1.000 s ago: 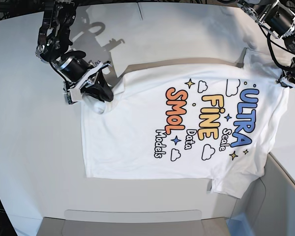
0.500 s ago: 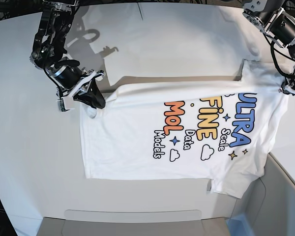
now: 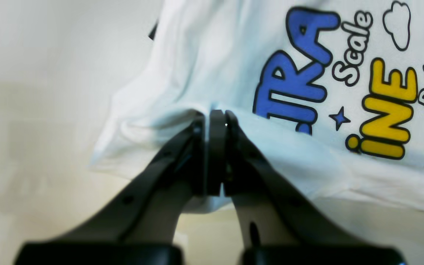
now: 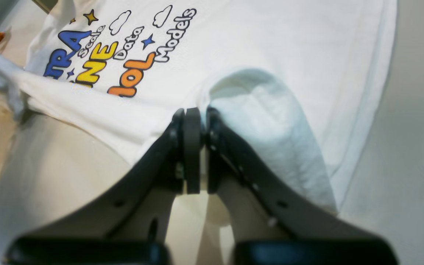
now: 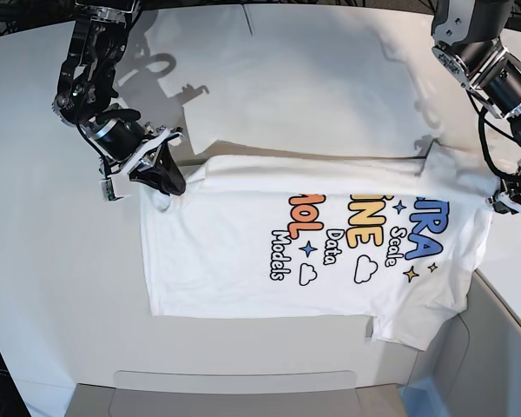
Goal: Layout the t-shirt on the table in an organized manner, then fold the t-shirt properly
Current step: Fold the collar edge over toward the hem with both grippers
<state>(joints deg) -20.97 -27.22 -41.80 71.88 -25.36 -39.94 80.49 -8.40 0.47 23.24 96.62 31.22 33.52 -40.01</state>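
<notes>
Both grippers pinch the t-shirt's far edge over the table.

From the left of the base view: right gripper (image 5: 167, 177) clamped on cloth, t-shirt (image 5: 243, 261) print-up on the white table (image 5: 52, 278) with its far strip folded over the lettering, left gripper (image 5: 507, 201) clamped at the sleeve end.

I see a grey-white bin (image 5: 495, 347) at about 4 o'clock, and a flat grey tray (image 5: 234, 391) at 6 o'clock.
</notes>
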